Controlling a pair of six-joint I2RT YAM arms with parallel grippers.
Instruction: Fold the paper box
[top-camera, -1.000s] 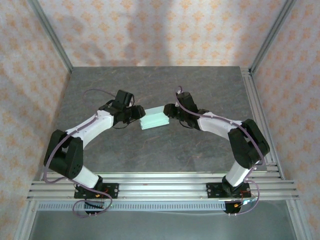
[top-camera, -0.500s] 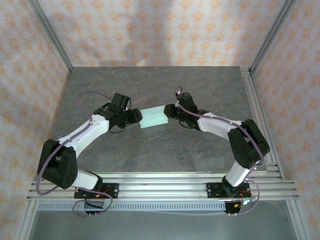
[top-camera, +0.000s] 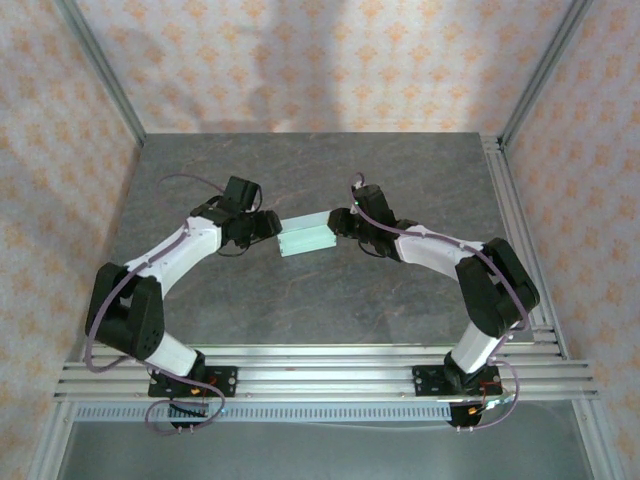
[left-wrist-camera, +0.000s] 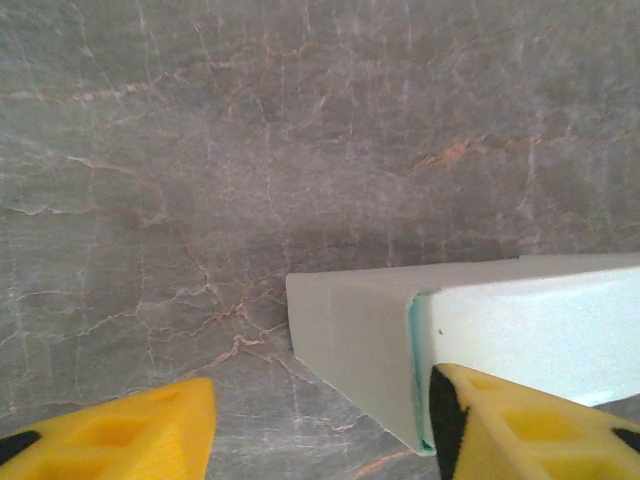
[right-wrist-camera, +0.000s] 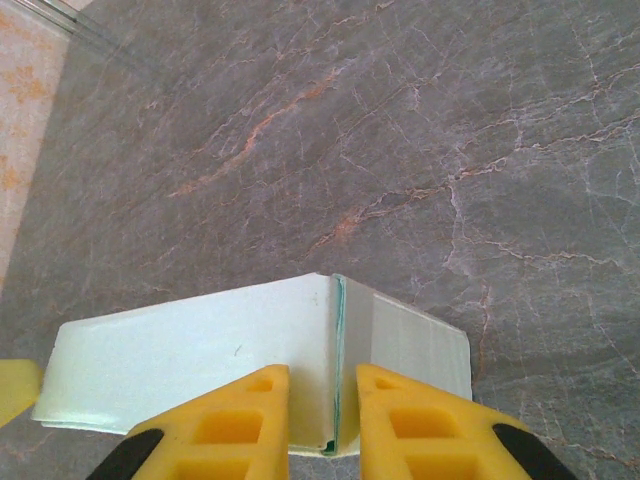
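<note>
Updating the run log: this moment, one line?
pale mint-blue paper box: slim rectangular form | left tool: open, at its end | right tool: shut on its edge

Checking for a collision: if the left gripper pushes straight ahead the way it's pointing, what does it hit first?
Most likely the paper box: its end sits right ahead of the left gripper, its corner just inside the open jaws.

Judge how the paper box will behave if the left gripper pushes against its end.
The paper box looks like thin card held above the table, so it probably weighs little and would swing or twist in the right gripper's grip. Its walls would likely buckle under a firm push. The right gripper pinches one thin edge, which may bend there.
</note>
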